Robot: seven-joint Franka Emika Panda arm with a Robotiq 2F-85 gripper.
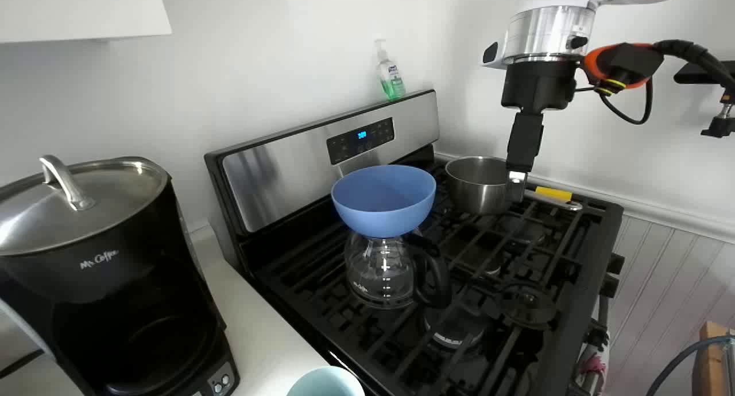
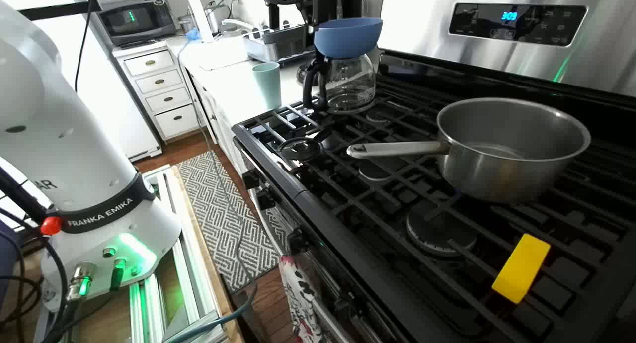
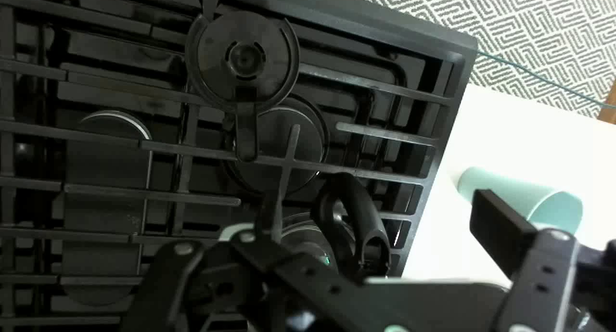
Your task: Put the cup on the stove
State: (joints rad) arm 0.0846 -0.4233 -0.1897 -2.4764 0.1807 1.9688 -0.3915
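Note:
The small pale blue-green cup [image 1: 325, 383] stands on the white counter beside the stove, cut off by the bottom edge of an exterior view. It stands upright in an exterior view [image 2: 267, 84] and shows at the right of the wrist view [image 3: 505, 190]. The stove [image 1: 258, 195] has black grates and a steel back panel; it also shows in an exterior view [image 2: 343, 223] and in the wrist view [image 3: 385, 31]. My gripper [image 1: 518, 181] hangs above the stove. In the wrist view its fingers [image 3: 385, 214] are spread, with nothing held; the right finger overlaps the cup's outline.
A glass carafe [image 1: 379, 272] with a blue bowl [image 1: 383, 198] on top stands on the stove near the counter. Its black handle [image 3: 361, 211] lies below my fingers. A steel pot [image 2: 502, 169], yellow block [image 2: 521, 268] and black lid [image 3: 245, 57] rest on the grates. A coffee maker [image 1: 97, 292] stands on the counter.

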